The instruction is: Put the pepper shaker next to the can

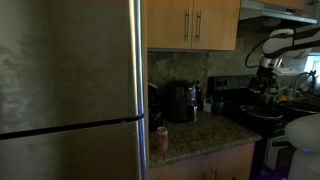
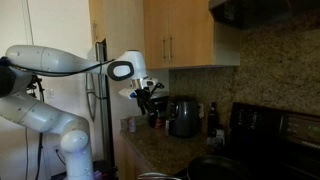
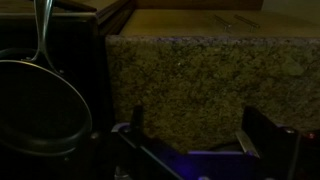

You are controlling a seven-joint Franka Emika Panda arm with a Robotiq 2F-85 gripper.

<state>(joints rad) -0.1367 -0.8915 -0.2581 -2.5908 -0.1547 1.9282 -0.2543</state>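
In an exterior view, reading from the left: the refrigerator [image 1: 70,80] fills the left part of the frame. Next comes the can [image 1: 162,138], near the front edge of the granite tabletop [image 1: 195,135]. The black appliance [image 1: 182,101] stands at the back wall. What I take to be the pepper shaker [image 1: 208,101] stands just beside it at 3 o'clock, too dim to be sure. Farthest right, the end effector [image 1: 264,88] hangs over the granite beside the stove.

The wrist view shows the end effector [image 3: 198,132] spread wide and holding nothing, with a pan [image 3: 40,110] at 9 o'clock and bare granite ahead.

The step in hand looks like the reach for the shaker, which sits at roughly 9 o'clock from the end effector.
- Travel high enough to clear the pan.
- Descend with the jaws straddling the slim body, on the side away from the appliance.
- Close low on the body so it stays upright.
- Carry it towards 8 o'clock and set it beside the can without nudging it.
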